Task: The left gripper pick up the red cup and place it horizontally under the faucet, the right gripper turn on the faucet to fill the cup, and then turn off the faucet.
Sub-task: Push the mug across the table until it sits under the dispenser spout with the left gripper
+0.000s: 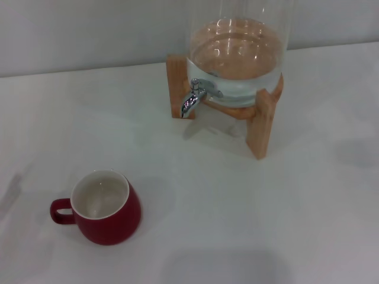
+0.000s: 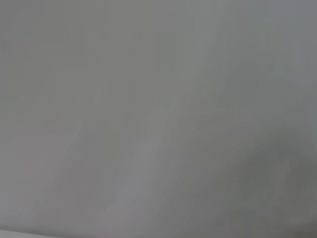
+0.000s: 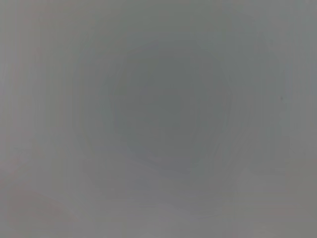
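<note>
Left gripper: not in any view; how far open it is and what it has hold of, cannot tell. Its wrist camera returns only flat grey, no fingers, no object.
Right gripper: likewise out of view; opening and hold cannot be told. Wrist camera shows grey with a dim round darker patch, nothing nameable.
Places relative to tool: cannot be given, since neither gripper shows; positions below are between objects only.
Red cup point(image 1: 106, 212): upright on the white table point(image 1: 308, 225), mouth up, off-white inside looks empty. Loop handle points toward the robot's left side. Nothing touches it.
Faucet point(image 1: 194, 99): chrome spigot with lever, projecting from the base of the glass dispenser jar point(image 1: 237, 53). No stream visible at the spout.
Cup to faucet: well apart; cup nearer the robot and to its left, not under the spout.
Wooden stand point(image 1: 262, 121): lifts the jar, likely to leave room for a cup beneath the spigot.
Jar contents: clear water in the lower part.
Why so placed (judgement): cup on the left arm's side, handle outward, suits a left-hand pick.
Views compared: head view alone carries cup, faucet, jar, stand; wrist views add nothing.
Task stage (judgement): pick not yet begun.
</note>
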Controlling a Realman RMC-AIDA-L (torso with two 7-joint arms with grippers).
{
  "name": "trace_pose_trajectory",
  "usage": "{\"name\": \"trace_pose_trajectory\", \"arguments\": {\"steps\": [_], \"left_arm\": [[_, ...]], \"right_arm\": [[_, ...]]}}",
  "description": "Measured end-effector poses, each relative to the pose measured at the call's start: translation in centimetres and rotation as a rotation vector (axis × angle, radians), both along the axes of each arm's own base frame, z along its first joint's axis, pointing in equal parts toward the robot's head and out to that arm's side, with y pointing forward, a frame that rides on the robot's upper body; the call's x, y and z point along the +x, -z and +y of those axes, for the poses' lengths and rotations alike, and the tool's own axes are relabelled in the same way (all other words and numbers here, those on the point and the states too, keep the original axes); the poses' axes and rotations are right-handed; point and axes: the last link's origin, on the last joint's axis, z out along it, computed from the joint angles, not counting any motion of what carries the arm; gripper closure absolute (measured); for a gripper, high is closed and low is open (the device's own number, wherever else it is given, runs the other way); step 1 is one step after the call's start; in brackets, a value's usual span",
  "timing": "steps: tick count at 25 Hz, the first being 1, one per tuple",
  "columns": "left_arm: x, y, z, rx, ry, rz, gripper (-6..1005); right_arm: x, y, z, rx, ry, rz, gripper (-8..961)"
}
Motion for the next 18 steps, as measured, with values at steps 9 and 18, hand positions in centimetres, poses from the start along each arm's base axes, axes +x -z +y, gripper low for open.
{"name": "trace_pose_trajectory", "arguments": {"steps": [9, 18], "left_arm": [[0.2, 1.5, -0.3, 0.026, 0.010, -0.011, 144], [0.5, 2.6, -0.3, 0.025, 0.011, -0.001, 150]], "right_arm": [[-0.1, -0.4, 0.2, 0.001, -0.003, -0.008, 231], [-0.1, -0.5, 0.1, 0.001, -0.004, -0.010, 231]]}}
